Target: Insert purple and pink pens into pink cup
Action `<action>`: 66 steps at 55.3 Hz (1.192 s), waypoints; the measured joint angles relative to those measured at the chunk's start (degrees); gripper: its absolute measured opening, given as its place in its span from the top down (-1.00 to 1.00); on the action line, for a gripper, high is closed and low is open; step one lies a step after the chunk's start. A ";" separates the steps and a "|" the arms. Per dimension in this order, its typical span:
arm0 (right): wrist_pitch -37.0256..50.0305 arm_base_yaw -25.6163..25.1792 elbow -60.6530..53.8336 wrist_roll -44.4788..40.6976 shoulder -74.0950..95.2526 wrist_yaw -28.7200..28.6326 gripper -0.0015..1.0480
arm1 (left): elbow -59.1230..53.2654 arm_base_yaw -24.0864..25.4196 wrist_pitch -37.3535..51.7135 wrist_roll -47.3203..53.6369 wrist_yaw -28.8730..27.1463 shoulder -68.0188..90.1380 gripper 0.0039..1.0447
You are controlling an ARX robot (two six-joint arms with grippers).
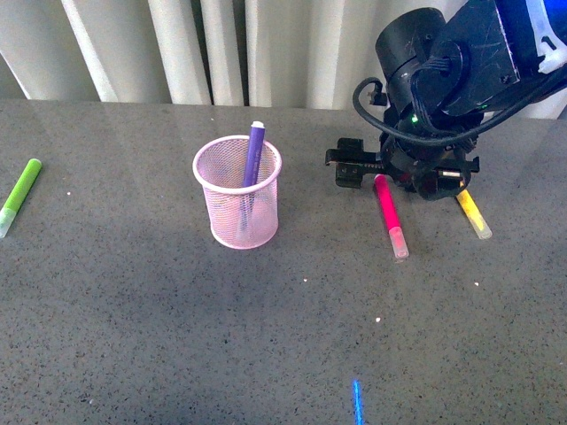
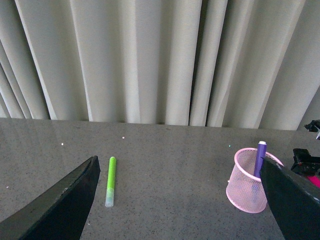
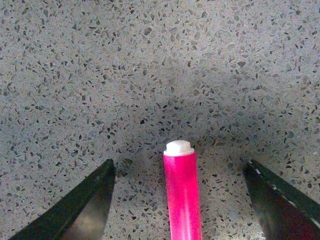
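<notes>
Just beside pink pen [image 1: 390, 217]: yellow marker [image 1: 474, 214] (right gripper [image 3: 181, 169] spread astride pen).

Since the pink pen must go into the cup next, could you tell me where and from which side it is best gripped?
Grip the pink pen on its round barrel just behind the white end, coming straight down from above. It lies flat on the table, so only its two long sides are free, and the open right gripper straddles them there.
</notes>
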 joint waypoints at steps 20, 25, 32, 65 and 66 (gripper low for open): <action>1.66 0.59 -1.07 1.79 -0.04 -1.11 0.77 | 0.00 0.00 0.00 -0.02 0.00 0.00 -0.88; 5.42 0.59 -3.26 1.46 -0.85 -1.42 0.78 | 0.00 0.00 0.00 -0.02 0.00 0.00 -0.88; 13.00 0.85 -8.52 -2.82 -2.93 -1.01 0.78 | 0.00 0.00 0.00 -0.02 0.00 0.00 -0.88; 39.93 10.40 -15.98 -17.99 -18.03 -8.68 0.79 | 0.00 0.00 0.00 -0.02 0.00 0.00 -0.88; 41.22 11.08 -16.44 -18.84 -18.03 -9.05 0.79 | 0.00 0.00 0.00 -0.02 0.00 0.00 -0.88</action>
